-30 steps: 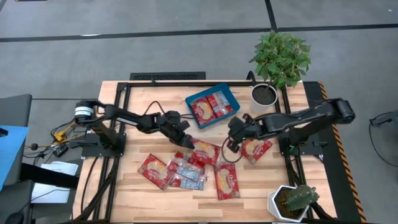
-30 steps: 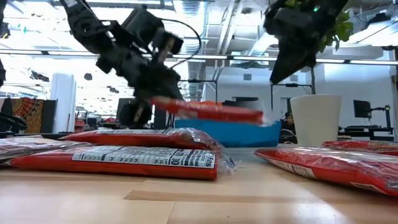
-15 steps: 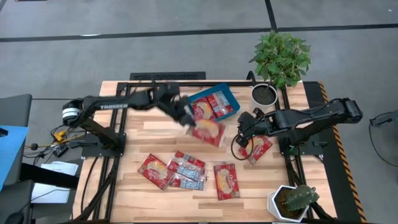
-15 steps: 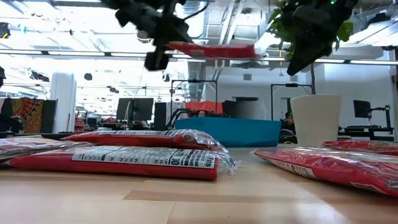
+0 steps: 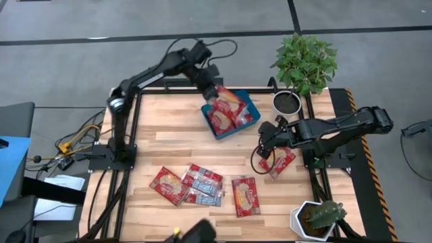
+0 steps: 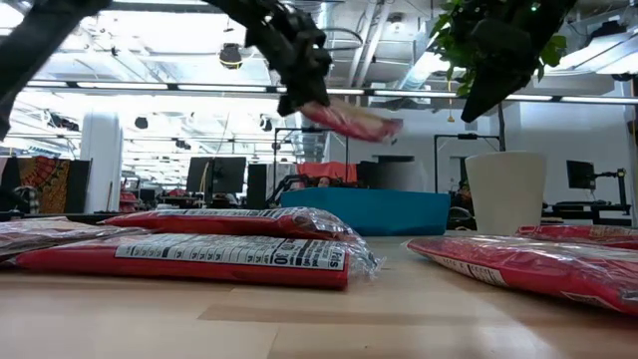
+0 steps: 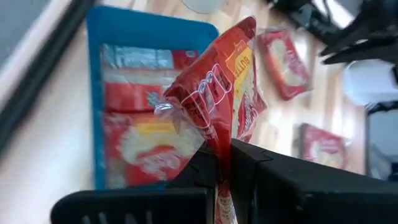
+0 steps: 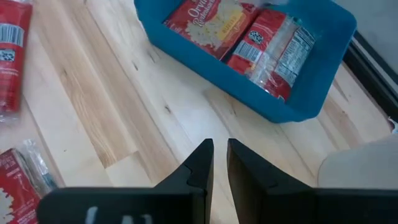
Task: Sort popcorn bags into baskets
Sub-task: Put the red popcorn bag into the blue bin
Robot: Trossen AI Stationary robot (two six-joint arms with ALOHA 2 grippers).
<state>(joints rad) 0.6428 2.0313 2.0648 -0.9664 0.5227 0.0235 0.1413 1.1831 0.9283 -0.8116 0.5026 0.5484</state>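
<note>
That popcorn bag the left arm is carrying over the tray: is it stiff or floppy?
Probably floppy: the popcorn bag, pinched at one edge by the left gripper, creases and droops. It looks light, since that thin pinch holds it up. The glossy wrap may be slippery. It hangs above the blue tray.

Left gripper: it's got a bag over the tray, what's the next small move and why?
Probably open now. The left gripper is shut on a popcorn bag that hangs above the teal tray, which already holds two bags. The right gripper waits off the tray.
</note>
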